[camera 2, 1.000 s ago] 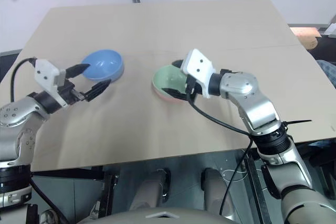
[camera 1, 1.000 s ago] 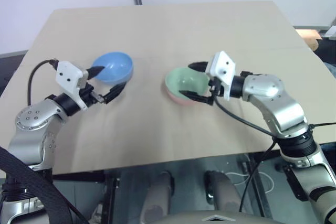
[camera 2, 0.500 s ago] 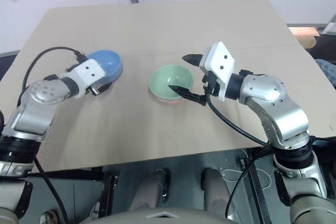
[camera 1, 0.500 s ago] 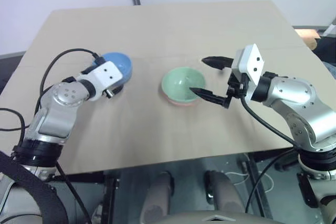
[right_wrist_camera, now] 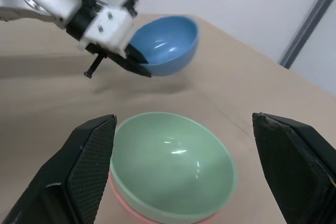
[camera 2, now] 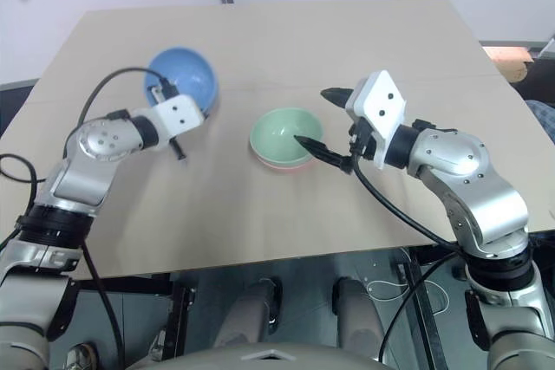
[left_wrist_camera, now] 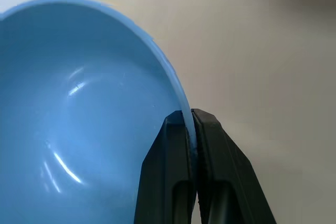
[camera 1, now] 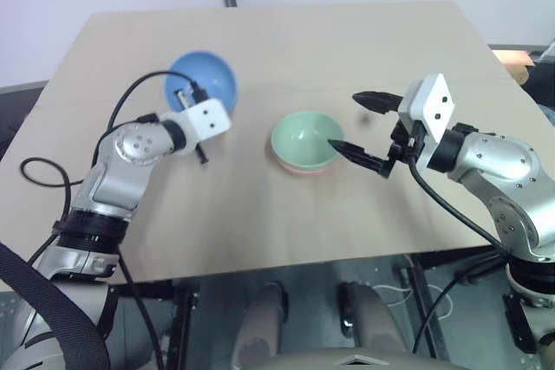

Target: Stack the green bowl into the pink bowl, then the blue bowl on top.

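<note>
The counter is spreading out in front of me as a wide tan surface, bearing the bowls. Near its middle the green bowl is sitting nested inside the pink bowl, whose salmon rim is peeking out beneath it along the near edge. Off to my left the blue bowl is hanging tilted above the counter, its hollow facing up toward my head, well apart from the stacked pair. My left tool is pinching that blue bowl by its rim, one finger lying inside the wall and the other outside, the two pressing tight on the thin edge. My right tool is hovering just beside the green bowl on my right, its two black fingers spreading wide apart and gripping nothing, the lower one reaching over the green rim without my being able to tell whether it is touching. From my right wrist, the stacked pair is lying between those spread fingers, with the blue bowl beyond it.
</note>
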You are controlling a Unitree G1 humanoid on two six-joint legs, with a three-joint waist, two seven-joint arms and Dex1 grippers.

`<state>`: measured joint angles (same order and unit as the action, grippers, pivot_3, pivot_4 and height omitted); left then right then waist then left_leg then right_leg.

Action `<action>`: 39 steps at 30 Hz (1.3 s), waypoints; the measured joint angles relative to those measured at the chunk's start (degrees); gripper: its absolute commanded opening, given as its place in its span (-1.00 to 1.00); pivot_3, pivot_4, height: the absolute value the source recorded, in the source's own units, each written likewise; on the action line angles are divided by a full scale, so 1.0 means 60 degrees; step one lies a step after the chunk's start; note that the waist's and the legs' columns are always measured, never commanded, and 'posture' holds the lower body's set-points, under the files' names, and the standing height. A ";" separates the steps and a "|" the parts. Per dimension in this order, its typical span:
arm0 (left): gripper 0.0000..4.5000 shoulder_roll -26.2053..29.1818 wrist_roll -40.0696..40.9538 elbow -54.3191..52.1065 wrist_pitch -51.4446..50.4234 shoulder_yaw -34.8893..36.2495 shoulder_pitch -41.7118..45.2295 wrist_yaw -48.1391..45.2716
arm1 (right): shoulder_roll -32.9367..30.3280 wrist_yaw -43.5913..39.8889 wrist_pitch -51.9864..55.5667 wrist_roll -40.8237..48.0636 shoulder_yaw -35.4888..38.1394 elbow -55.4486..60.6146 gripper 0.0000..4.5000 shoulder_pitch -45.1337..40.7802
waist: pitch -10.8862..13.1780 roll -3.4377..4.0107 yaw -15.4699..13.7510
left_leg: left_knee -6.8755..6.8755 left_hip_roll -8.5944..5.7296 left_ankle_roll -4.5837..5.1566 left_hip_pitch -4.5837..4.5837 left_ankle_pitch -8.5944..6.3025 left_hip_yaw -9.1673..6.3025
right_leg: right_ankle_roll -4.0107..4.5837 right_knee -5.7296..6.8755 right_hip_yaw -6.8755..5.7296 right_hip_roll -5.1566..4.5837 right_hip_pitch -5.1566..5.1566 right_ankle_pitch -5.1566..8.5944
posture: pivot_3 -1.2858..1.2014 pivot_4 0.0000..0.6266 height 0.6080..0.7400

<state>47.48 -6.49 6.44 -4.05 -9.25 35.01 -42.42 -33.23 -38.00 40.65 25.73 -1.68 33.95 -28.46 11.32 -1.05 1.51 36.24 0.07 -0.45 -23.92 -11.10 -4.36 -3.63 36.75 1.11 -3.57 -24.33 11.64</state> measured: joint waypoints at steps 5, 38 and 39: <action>-0.96 -0.0585 0.1609 -0.1249 0.0073 0.0049 0.0632 -0.1699 | -0.0484 0.0339 0.0340 0.0091 0.0582 0.0370 1.00 0.0428 | 0.0000 0.0002 -0.0076 | 0.0000 0.0001 0.0001 0.0007 0.0000 0.0011 | 0.0000 0.0000 0.0009 0.0001 0.0002 0.0000 | 0.03 -0.52 1.00; 0.92 -0.1518 0.5271 -0.4256 -0.3463 0.4423 -0.3981 -0.1072 | -0.1637 -0.1284 -0.0947 0.0871 0.2229 -0.0605 1.00 0.3598 | 0.0000 0.0000 -0.0114 | 0.0011 0.0010 0.0002 0.0025 0.0000 0.0009 | 0.0015 -0.0002 0.0014 0.0009 0.0023 0.0013 | 0.03 -0.52 1.00; 0.92 -0.1505 0.5278 -0.4289 -0.3469 0.4652 -0.4389 -0.1024 | -0.1767 -0.1431 -0.0986 0.0899 0.2485 -0.0618 1.00 0.3837 | 0.0000 0.0000 -0.0122 | 0.0012 0.0010 0.0002 0.0030 0.0000 0.0010 | 0.0032 0.0001 0.0014 0.0010 0.0025 0.0023 | 0.03 -0.52 1.00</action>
<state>38.45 25.18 -19.29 -24.86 18.66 8.67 -48.56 -43.83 -46.58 34.73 31.12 13.23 30.24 -5.44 11.32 -1.05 0.77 36.31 0.13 -0.44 -23.74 -11.10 -4.30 -3.44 36.76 1.20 -3.51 -24.18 11.78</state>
